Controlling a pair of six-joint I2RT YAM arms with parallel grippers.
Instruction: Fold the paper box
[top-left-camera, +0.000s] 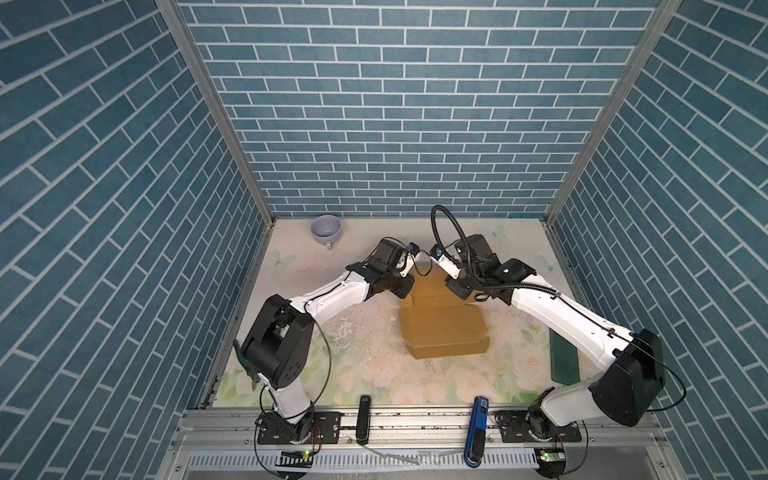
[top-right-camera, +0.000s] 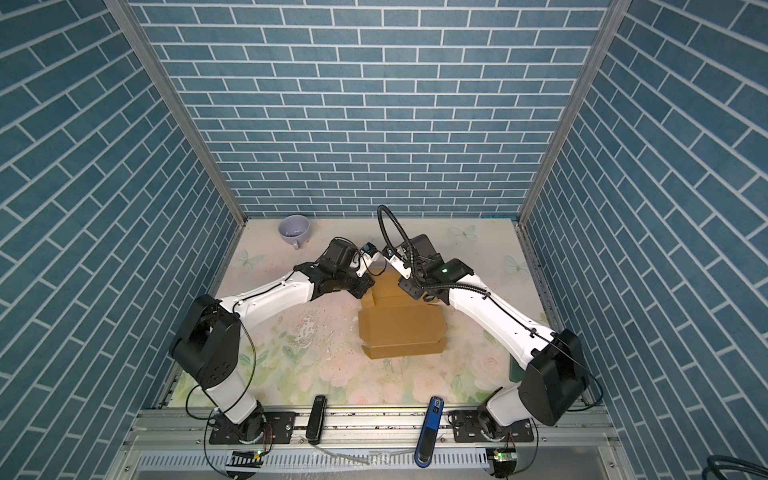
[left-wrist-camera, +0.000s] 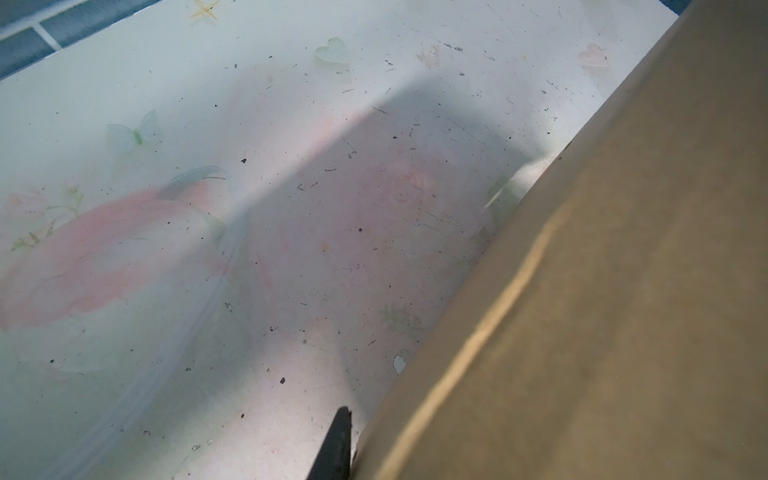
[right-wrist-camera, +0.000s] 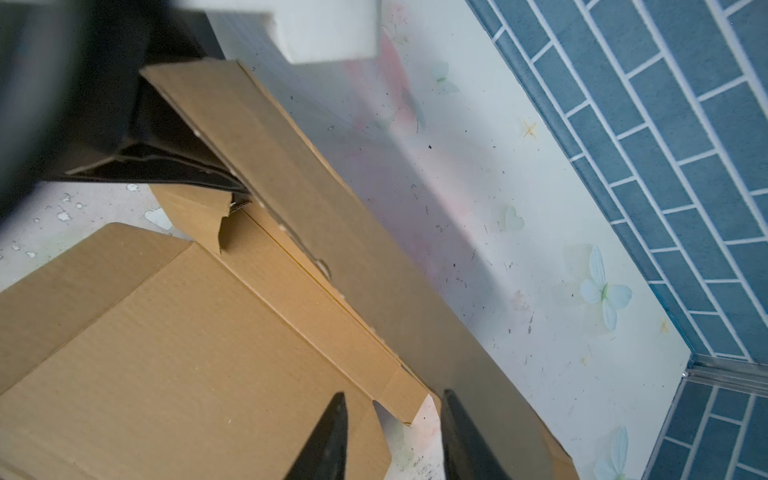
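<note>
The paper box (top-left-camera: 442, 328) (top-right-camera: 401, 328) is a tan cardboard blank lying mid-table, with its near flaps folded up and its far flap raised. My left gripper (top-left-camera: 402, 289) (top-right-camera: 362, 291) is at the far left corner, shut on the end of that raised flap. In the left wrist view one black fingertip (left-wrist-camera: 337, 440) presses against the cardboard (left-wrist-camera: 623, 291), which hides the other finger. My right gripper (right-wrist-camera: 395, 440) (top-left-camera: 457, 289) hovers open at the far right corner. One finger is over the main panel (right-wrist-camera: 166, 353), the other against the raised flap, and a small corner tab lies between them.
A lilac cup (top-left-camera: 326, 230) (top-right-camera: 294, 229) stands at the back left. A dark green flat object (top-left-camera: 564, 357) lies under the right arm at the table's right side. A black device (top-left-camera: 363, 419) and a blue one (top-left-camera: 478, 428) sit on the front rail. Brick-patterned walls enclose three sides.
</note>
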